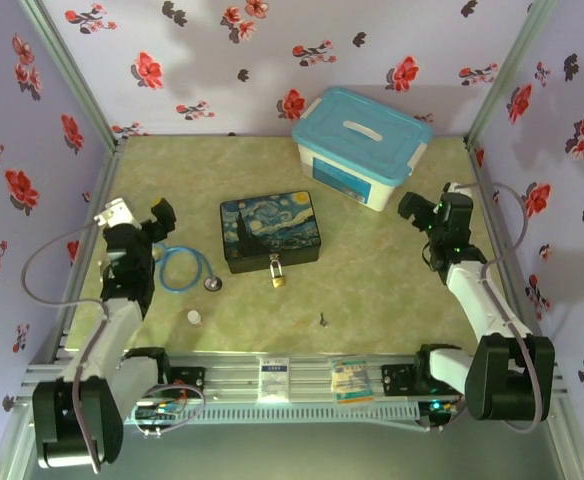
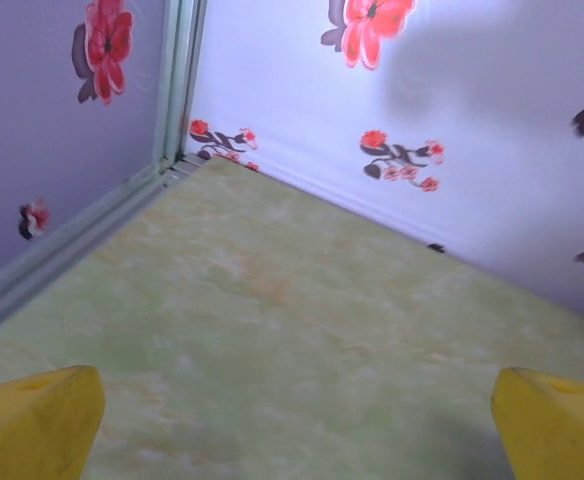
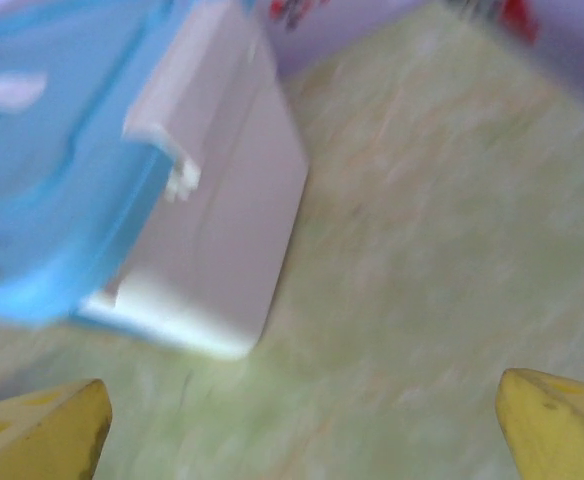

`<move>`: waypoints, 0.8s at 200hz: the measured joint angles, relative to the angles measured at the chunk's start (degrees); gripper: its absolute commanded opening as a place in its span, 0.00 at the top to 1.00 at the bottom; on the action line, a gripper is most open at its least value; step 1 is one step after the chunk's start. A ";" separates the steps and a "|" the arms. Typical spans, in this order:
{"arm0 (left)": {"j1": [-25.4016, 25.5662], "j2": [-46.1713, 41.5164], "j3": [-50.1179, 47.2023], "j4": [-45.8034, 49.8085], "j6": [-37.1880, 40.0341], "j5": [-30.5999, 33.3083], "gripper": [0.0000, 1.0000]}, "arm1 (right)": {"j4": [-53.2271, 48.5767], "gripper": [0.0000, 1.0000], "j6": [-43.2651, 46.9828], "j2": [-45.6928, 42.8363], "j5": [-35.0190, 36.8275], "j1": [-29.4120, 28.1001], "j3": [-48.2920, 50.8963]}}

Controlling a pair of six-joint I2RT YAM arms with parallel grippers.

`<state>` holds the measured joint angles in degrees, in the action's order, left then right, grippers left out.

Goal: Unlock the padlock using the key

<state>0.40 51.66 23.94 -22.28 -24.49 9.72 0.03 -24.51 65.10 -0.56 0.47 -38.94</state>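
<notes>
The tiny brass padlock [image 1: 276,277] hangs by its silver shackle from the front of the painted box [image 1: 269,230] at the table's middle. The small dark key [image 1: 322,320] lies on the green tabletop nearer the front edge, right of the padlock. My left gripper [image 1: 162,213] is raised at the left, far from both, open with yellow fingertips [image 2: 32,425] wide apart over bare table. My right gripper [image 1: 412,206] hovers at the right beside the blue-lidded tub [image 1: 360,146], open, its yellow fingertips [image 3: 557,420] spread and empty.
A blue stethoscope [image 1: 182,268] with a round silver head [image 1: 213,284] lies left of the painted box. A small white disc [image 1: 194,318] sits near the front left. The white tub with blue lid [image 3: 122,180] stands at the back right. Floral walls enclose the table.
</notes>
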 measured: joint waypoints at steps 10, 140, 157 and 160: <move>-0.04 -2.34 -1.27 1.14 -3.63 -2.71 0.00 | -3.74 0.01 -1.64 -0.48 -2.91 -0.63 0.17; 40.98 -6.12 3.58 30.60 -23.80 -5.57 0.00 | -26.99 0.46 -18.45 -7.39 2.47 -48.61 7.41; 45.66 -3.63 3.78 30.62 -25.18 -3.91 0.00 | -26.82 0.46 -21.07 -6.40 4.09 -54.42 8.41; 46.53 -2.95 3.82 30.64 -25.42 -3.58 0.00 | -26.73 0.46 -21.49 -6.03 4.31 -55.32 8.44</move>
<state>46.94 48.71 27.77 8.36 -49.91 6.13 -26.70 -46.00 59.07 3.75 -54.85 -30.50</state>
